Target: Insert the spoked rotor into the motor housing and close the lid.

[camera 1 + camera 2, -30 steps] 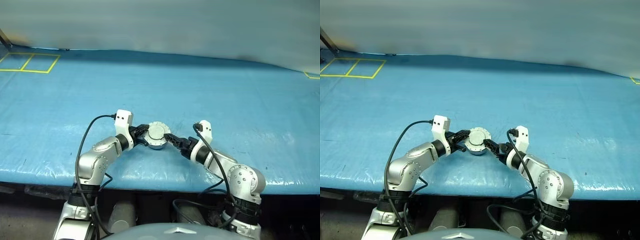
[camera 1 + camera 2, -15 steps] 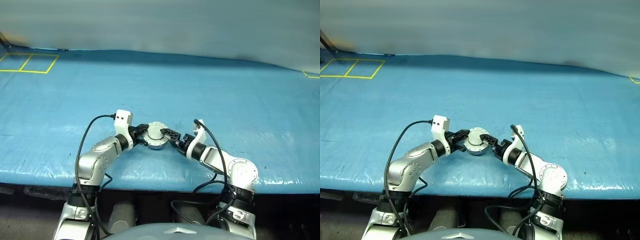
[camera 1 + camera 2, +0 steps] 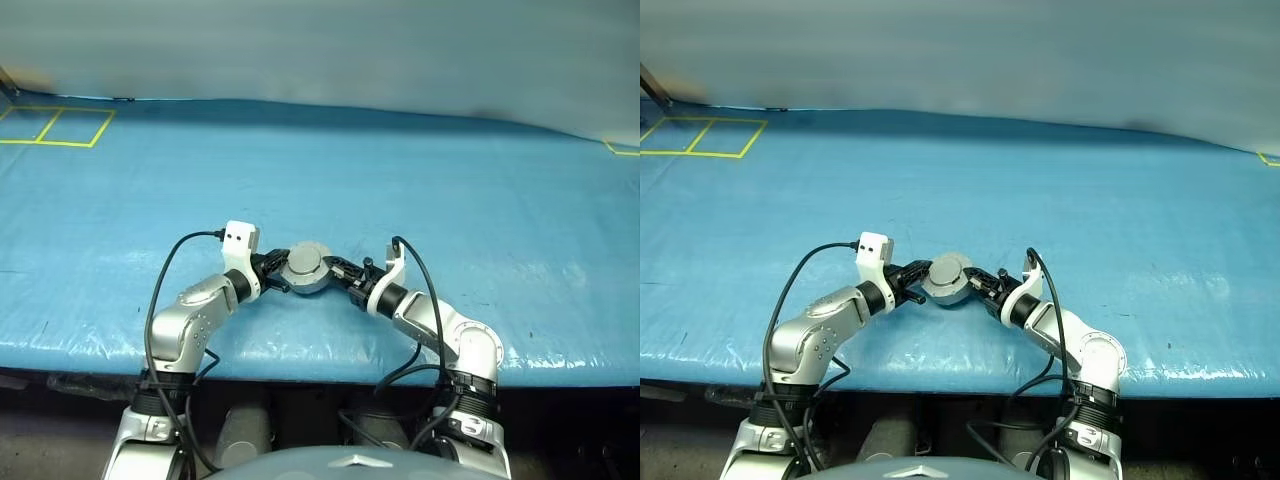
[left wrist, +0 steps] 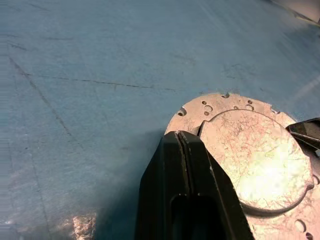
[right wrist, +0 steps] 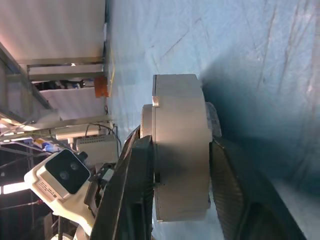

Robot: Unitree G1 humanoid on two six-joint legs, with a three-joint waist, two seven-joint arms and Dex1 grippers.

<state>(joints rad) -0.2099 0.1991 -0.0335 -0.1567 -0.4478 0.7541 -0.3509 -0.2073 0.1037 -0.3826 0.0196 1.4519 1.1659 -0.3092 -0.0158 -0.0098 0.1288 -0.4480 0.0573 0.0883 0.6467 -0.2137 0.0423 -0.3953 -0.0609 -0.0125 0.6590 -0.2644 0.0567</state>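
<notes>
The motor housing (image 5: 177, 100) sits between my two grippers near the table's front edge, with the lid (image 3: 305, 264) on top of it, plain face and raised centre circle up. My left gripper (image 3: 272, 276) is shut, and its joined fingertips (image 4: 178, 136) rest at the rim of the lid (image 4: 255, 160). My right gripper (image 3: 338, 272) comes in from the other side, turned on edge. In the right wrist view my right gripper (image 5: 180, 142) clamps the housing across its thickness, one finger on the lid face and one under the base. The spoked rotor is hidden.
A blue tarp (image 3: 330, 180) covers the table, whose front edge (image 3: 320, 362) runs just below my arms. Yellow tape squares (image 3: 60, 125) mark the far left corner, and a yellow tape corner (image 3: 622, 150) shows at the far right.
My right wrist has rolled and its open fingers have closed over the housing's top and bottom. The housing has shifted slightly left. My left gripper has shifted slightly left with it.
</notes>
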